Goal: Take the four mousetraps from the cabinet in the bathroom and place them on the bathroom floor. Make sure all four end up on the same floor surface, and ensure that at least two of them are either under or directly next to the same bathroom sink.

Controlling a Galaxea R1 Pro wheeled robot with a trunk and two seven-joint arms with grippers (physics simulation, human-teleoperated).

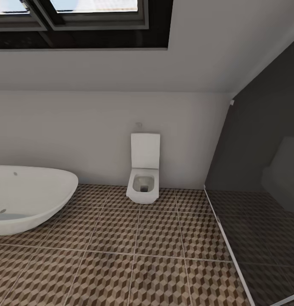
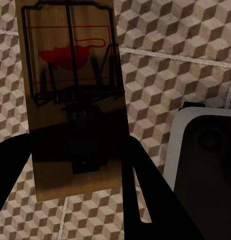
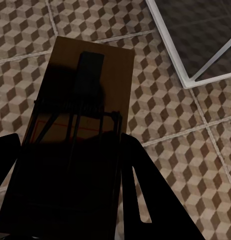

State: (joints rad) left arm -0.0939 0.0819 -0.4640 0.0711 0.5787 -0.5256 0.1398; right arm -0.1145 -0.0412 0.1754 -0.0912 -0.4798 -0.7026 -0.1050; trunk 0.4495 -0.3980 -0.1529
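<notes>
One mousetrap (image 2: pixel 73 100) sits in the left gripper (image 2: pixel 78 165), its board pinched between the dark fingers, red spot and wire frame facing the wrist camera, cube-tiled floor (image 2: pixel 165 60) well below it. A second trap (image 3: pixel 83 115) rides in the right gripper (image 3: pixel 70 175) the same way — both pincers closed on a board, though the right one is in heavy shadow and the contact itself is hard to make out. Off to the upper right of the right trap runs the white frame of a glass screen (image 3: pixel 195 75). Beside the left one there is a white-rimmed dark shape I can't identify.

Up in the head view: tub (image 1: pixel 28 199) on the left, toilet (image 1: pixel 143 174) against the far wall, skylight (image 1: pixel 79 17) overhead, grey glass panel on the right.

This looks like the carry step — two traps in hand, none set down here. Next move calls for turning to find the sink, then lowering both traps flat onto the tiles beside or under it.
</notes>
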